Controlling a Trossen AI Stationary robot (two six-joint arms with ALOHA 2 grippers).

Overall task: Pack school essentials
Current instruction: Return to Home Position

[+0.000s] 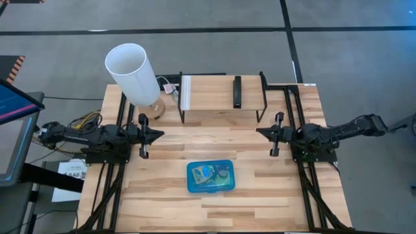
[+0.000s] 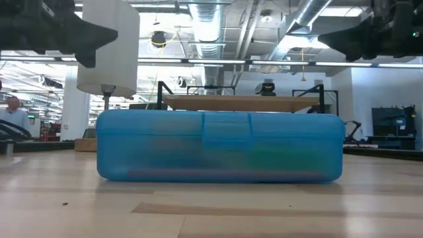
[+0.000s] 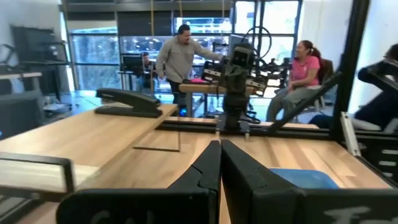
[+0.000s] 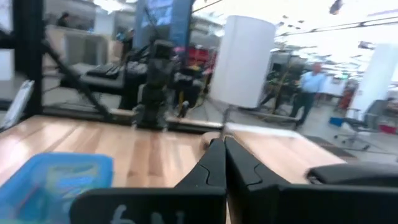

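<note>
The blue translucent case [image 1: 210,176] lies closed on the table near the front middle; it also shows in the low view [image 2: 219,145]. Through its lid I see green and yellow-green things, but I cannot tell which school essentials they are. No loose stationery shows on the table. My left gripper [image 1: 160,134] is shut and empty above the table's left side, pointing right. My right gripper [image 1: 259,132] is shut and empty above the right side, pointing left. In the wrist views the left fingers [image 3: 220,163] and the right fingers [image 4: 224,159] meet with no gap.
A white lamp [image 1: 134,75] stands at the far left. A wooden shelf on a black frame [image 1: 221,97] stands at the far middle, with a black stapler [image 1: 238,91] and a white thing [image 1: 186,92] on it. People show in the room beyond.
</note>
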